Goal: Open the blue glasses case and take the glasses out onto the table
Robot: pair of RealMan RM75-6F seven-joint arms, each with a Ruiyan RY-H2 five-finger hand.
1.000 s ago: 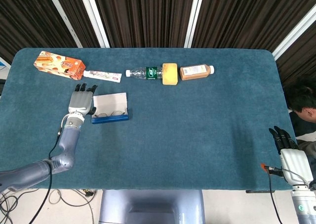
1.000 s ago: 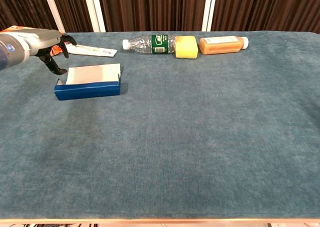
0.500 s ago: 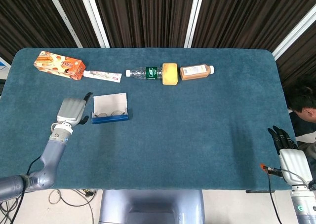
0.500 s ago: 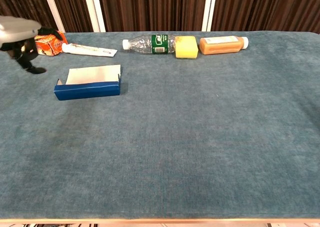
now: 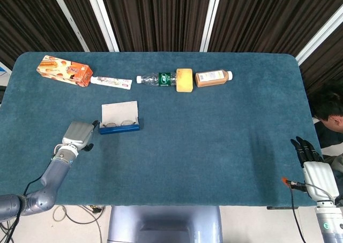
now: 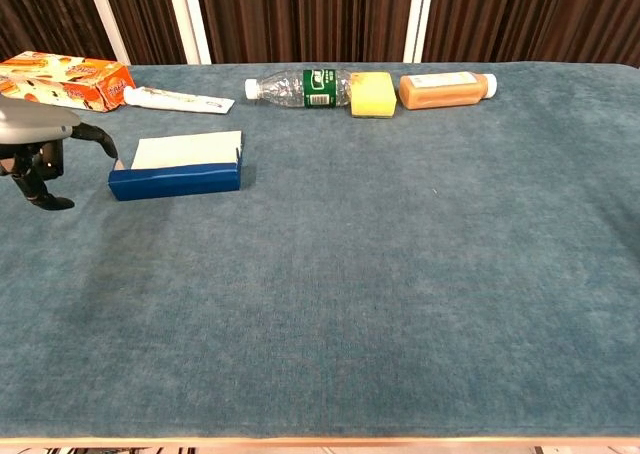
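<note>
The case (image 5: 120,117) lies open toward the tabletop's (image 5: 214,141) left edge, glasses (image 5: 119,124) still inside. The left hand (image 5: 78,135), released, should push the case's left end to turn the case. The right hand (image 5: 315,171) idles, released.

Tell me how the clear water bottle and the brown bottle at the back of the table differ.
The water bottle is see-through with a green label; the brown bottle is opaque with a pale label. The water bottle's cap points left, the brown bottle's right. Both lie on their sides, flanking the yellow sponge.
</note>
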